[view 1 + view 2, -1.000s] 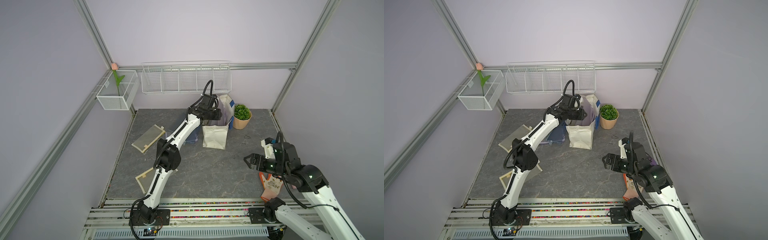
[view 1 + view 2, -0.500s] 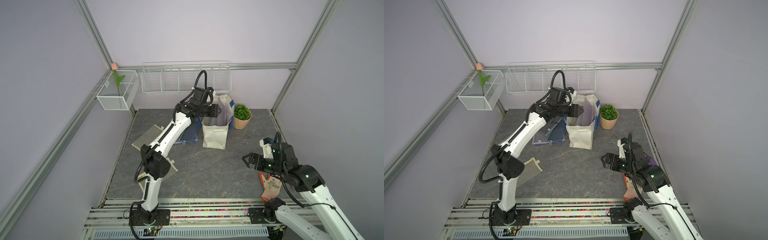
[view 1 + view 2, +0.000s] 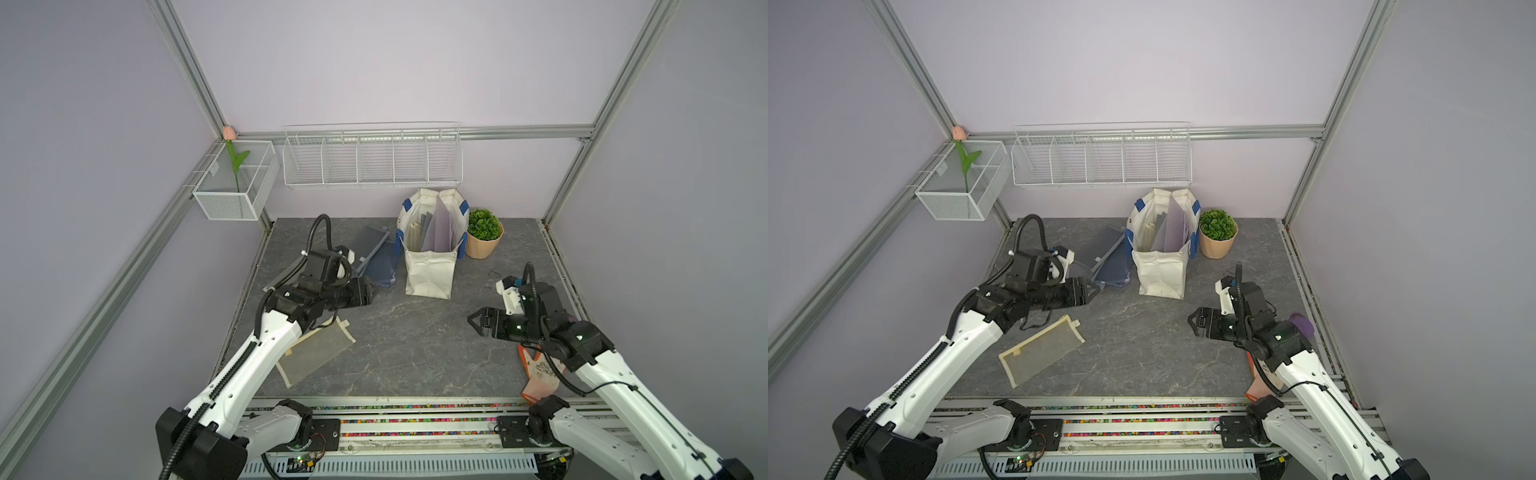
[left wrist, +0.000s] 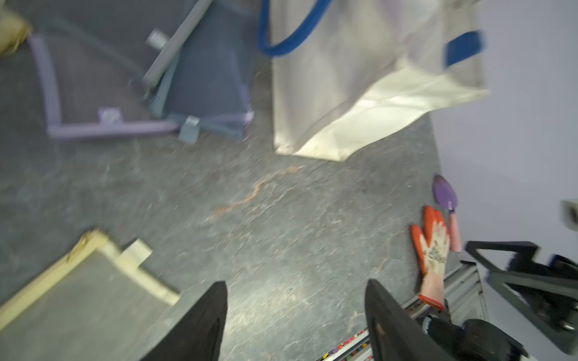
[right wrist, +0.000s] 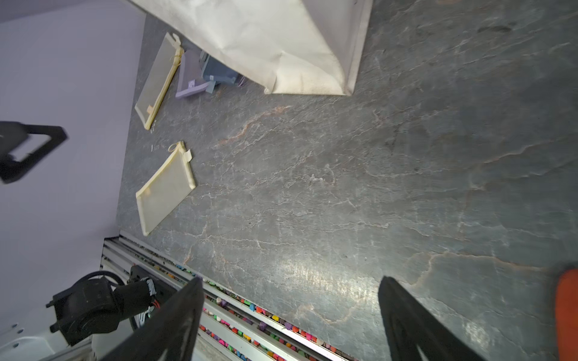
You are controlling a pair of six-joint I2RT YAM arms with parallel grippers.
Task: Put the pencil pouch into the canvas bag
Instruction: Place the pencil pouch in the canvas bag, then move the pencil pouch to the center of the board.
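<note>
The off-white canvas bag (image 3: 430, 270) (image 3: 1160, 270) (image 4: 344, 78) (image 5: 281, 47) stands upright at the back of the table. Flat pencil pouches stand inside it, among them a lilac one (image 3: 440, 228). More pouches lie on the table. A cream mesh pouch (image 3: 320, 353) (image 3: 1042, 351) (image 4: 62, 297) (image 5: 164, 187) is at the front left. Dark blue and purple-edged pouches (image 3: 380, 257) (image 4: 203, 87) lie left of the bag. My left gripper (image 3: 372, 293) (image 4: 295, 283) hovers open and empty above the table, left of the bag. My right gripper (image 3: 473, 324) (image 5: 291, 279) hangs open and empty at the right.
A potted plant (image 3: 483, 232) stands right of the bag. An orange-and-white glove (image 3: 540, 370) (image 4: 433, 247) and a purple trowel (image 3: 1302, 324) lie under my right arm. A second cream pouch (image 5: 159, 78) lies by the left wall. Wire baskets (image 3: 372, 160) hang on the back wall.
My left arm has pulled back from over the bag's mouth toward the front left, and its jaws have widened. The right arm has hardly moved.
</note>
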